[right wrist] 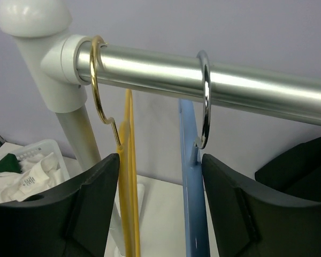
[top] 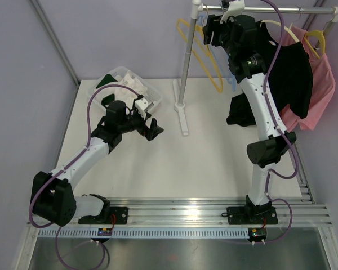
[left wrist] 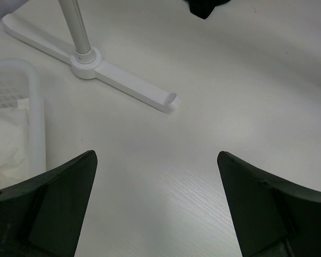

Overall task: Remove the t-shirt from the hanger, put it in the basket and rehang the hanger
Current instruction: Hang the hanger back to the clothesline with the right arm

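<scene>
- the left gripper (left wrist: 156,158) was noted wide open and empty, held low over the counter (top: 203,163), just beside the white bin (left wrist: 37,107) of pale cloth.
- the right gripper (right wrist: 160,160) was found raised to the left end of the rail (right wrist: 257,85), its jaws set apart with nothing clamped.
- the necks of a yellow hanger (right wrist: 128,187) and a blue hanger (right wrist: 193,214) were seen in the gap between the right gripper's fingers. the blue one stood close against one finger; contact could not be confirmed.
- both bare hangers were hooked over the rail, the yellow hook nearest the end post (right wrist: 48,69).
- the black t-shirt (top: 293,73) was found hanging from the rail to the right of the right gripper, apart from it, and partly covered by the right arm (top: 265,107).
- a pink garment (top: 324,84) was hung just behind the shirt, further right.
- a dark piece of cloth (top: 241,115) was seen low by the counter, below the shirt. whether it belonged to the shirt could not be told.
- the rack foot (left wrist: 123,80) was seen resting on the counter ahead of the left gripper.
</scene>
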`<action>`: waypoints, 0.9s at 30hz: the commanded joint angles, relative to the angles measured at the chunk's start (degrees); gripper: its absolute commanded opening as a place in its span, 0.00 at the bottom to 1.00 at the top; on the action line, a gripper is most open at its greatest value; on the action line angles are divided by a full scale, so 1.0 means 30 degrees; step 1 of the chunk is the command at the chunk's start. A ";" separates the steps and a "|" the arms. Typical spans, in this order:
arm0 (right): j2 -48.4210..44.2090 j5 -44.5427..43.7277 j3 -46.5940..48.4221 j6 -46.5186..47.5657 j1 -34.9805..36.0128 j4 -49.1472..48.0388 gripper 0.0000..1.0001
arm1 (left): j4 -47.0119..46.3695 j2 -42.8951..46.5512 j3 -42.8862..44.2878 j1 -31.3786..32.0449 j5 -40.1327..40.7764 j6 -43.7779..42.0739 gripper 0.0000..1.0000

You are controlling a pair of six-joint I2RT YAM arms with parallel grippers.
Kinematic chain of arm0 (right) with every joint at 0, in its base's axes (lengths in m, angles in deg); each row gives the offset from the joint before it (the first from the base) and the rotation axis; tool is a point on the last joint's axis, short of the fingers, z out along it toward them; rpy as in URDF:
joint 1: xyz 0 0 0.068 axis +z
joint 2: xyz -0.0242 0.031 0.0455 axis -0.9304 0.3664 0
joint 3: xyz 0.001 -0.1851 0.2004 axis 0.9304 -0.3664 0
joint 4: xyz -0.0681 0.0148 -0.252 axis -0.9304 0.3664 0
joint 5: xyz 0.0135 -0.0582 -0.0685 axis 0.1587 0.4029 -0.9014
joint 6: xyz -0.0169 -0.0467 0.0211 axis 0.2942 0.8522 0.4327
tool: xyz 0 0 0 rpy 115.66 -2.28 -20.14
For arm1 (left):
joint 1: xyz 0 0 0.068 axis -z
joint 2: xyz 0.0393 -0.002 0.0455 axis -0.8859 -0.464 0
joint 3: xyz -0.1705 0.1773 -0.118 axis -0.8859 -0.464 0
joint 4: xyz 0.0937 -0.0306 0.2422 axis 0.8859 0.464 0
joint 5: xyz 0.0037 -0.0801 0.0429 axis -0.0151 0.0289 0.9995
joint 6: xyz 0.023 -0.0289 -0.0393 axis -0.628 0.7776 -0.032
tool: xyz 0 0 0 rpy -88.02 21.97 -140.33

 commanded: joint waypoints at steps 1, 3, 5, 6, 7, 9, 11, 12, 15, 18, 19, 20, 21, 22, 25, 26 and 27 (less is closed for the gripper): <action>-0.1675 -0.0732 -0.0487 0.0294 0.0117 -0.0581 0.71 | -0.0448 -0.0243 0.0930 0.0086 -0.0514 -0.0269 0.99; -0.2025 -0.1170 -0.0664 0.0323 0.0146 -0.0407 0.72 | -0.0448 -0.0272 0.0959 0.0115 -0.0485 -0.0298 0.99; -0.2551 -0.1522 -0.1044 0.0382 0.0146 -0.0347 0.72 | -0.0448 -0.0272 0.0988 0.0115 -0.0485 -0.0298 0.99; -0.2787 -0.1610 -0.1278 0.0411 0.0117 -0.0376 0.73 | -0.0448 -0.0330 0.1018 0.0115 -0.0485 -0.0327 0.99; -0.3079 -0.1698 -0.1918 0.0498 0.0117 -0.0463 0.74 | -0.0448 -0.0360 0.1018 0.0115 -0.0485 -0.0328 0.99; -0.4071 -0.1787 -0.2741 0.0587 0.0117 -0.0929 0.81 | -0.0448 -0.0360 0.1047 0.0144 -0.0485 -0.0328 0.99; -0.5271 -0.1758 -0.4234 0.0704 0.0117 -0.1428 0.92 | -0.0448 -0.0360 0.1047 0.0145 -0.0426 -0.0357 0.99; -0.5685 -0.1758 -0.4761 0.0762 0.0117 -0.1837 0.99 | -0.0448 -0.0389 0.1076 0.0145 -0.0426 -0.0357 0.99; -0.7092 -0.2254 -0.6228 0.0792 0.0117 -0.2045 1.00 | -0.0448 -0.0477 0.1106 0.0174 -0.0426 -0.0386 0.99; -0.8702 -0.2723 -0.8388 0.0997 0.0117 -0.2773 0.99 | -0.0419 -0.0565 0.1164 0.0174 -0.0368 -0.0386 0.99; -0.9200 -0.3130 -0.8950 0.0968 0.0117 -0.3126 0.99 | -0.0419 -0.0594 0.1193 0.0174 -0.0339 -0.0415 0.99; -1.0046 -0.3425 -0.9507 0.0910 0.0146 -0.3623 0.99 | -0.0013 -0.0595 0.1194 0.0174 -0.0367 -0.0415 0.99; -1.0374 -0.3659 -1.0035 0.0822 0.0117 -0.3541 0.99 | -0.0009 -0.0595 0.1223 0.0174 -0.0368 -0.0415 0.99; -1.0696 -0.4126 -1.0272 0.0793 0.0117 -0.3540 0.99 | -0.0009 -0.0595 0.1194 0.0174 -0.0339 -0.0415 0.99; -1.1635 -0.5062 -1.0976 0.0763 0.0117 -0.3277 1.00 | -0.0038 -0.0595 0.1165 0.0174 -0.0426 -0.0415 0.99; -1.1898 -0.5764 -1.1094 0.0589 0.0117 -0.3335 0.99 | -0.0067 -0.0682 0.1164 0.0203 -0.0484 -0.0415 0.99; -1.1929 -0.6612 -1.1124 0.0326 0.0146 -0.3422 0.99 | -0.0097 -0.0682 0.1193 0.0203 -0.0543 -0.0415 0.99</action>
